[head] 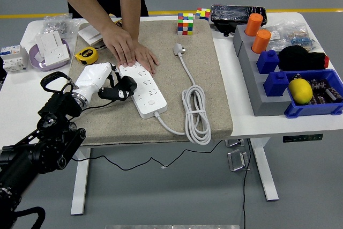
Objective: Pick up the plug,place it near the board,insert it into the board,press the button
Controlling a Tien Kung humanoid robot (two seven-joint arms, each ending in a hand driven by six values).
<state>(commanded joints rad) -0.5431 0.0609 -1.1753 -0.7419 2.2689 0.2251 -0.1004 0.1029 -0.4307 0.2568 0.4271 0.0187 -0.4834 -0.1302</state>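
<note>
Plug [126,87], black, is clamped in left hand [104,83] at left-centre frame, touching left edge of board [143,87], whose long axis runs upper-left to lower-right; person's hand [128,51] steadies its upper end.

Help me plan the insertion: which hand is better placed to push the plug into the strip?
The left. Its hand already holds the black plug at the white power strip's left edge, which a person's hand steadies. The right arm is out of view.
</note>
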